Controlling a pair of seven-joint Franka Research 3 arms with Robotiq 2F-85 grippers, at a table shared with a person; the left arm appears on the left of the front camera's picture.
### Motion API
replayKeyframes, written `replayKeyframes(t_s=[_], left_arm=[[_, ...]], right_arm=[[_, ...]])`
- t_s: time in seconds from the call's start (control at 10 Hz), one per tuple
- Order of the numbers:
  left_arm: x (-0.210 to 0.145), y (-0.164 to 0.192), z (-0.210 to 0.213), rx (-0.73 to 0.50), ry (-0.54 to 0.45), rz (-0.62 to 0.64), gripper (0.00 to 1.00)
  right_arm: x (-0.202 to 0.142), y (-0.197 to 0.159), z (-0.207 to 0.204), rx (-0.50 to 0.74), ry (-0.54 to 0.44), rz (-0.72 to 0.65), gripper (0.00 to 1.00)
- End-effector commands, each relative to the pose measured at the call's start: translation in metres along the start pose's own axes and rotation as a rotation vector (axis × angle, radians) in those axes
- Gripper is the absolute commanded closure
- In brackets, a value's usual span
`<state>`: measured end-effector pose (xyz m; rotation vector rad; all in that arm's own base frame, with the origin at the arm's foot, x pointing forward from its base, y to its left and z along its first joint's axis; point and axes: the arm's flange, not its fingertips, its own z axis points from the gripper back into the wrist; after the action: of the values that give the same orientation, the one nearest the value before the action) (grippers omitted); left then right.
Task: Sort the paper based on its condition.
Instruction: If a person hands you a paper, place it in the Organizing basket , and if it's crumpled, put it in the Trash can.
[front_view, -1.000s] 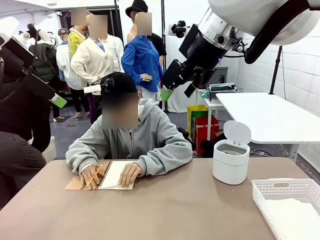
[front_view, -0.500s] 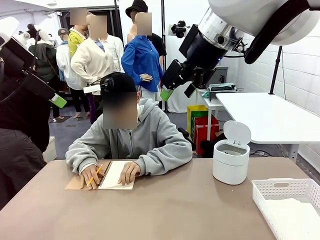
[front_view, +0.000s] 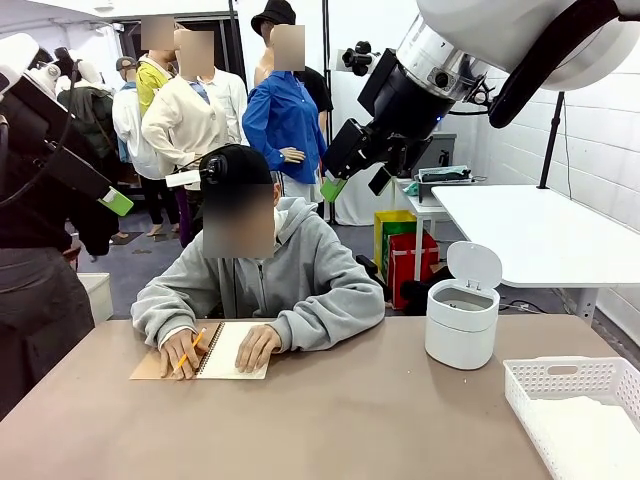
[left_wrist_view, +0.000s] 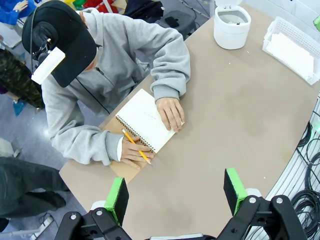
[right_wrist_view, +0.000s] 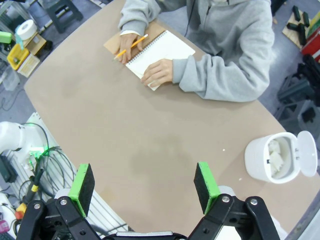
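A brown table (front_view: 330, 430) carries an open spiral notebook (front_view: 238, 350) far left, a white bin (front_view: 460, 340) far right, and a white basket (front_view: 560, 380) near right.

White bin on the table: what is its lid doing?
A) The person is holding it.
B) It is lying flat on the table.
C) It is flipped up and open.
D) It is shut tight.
C: the white bin has its round lid tipped up behind the opening, and the right wrist view looks straight down into it at white paper wads.
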<state>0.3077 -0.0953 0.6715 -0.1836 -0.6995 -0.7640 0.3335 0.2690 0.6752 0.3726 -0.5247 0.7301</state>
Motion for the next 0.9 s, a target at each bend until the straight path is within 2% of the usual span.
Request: replayKeyframes(t_s=[0.0, 0.8], left_arm=[[-0.0003, 0.0006, -0.0003, -0.002, 0.000, 0.001, 0.00], [-0.0003, 0.0006, -0.0003, -0.002, 0.000, 0.001, 0.00]], right_arm=[[-0.0023, 0.0000, -0.0014, 0.002, -0.001, -0.004, 0.00], [-0.0023, 0.0000, -0.0014, 0.002, -0.001, -0.004, 0.00]])
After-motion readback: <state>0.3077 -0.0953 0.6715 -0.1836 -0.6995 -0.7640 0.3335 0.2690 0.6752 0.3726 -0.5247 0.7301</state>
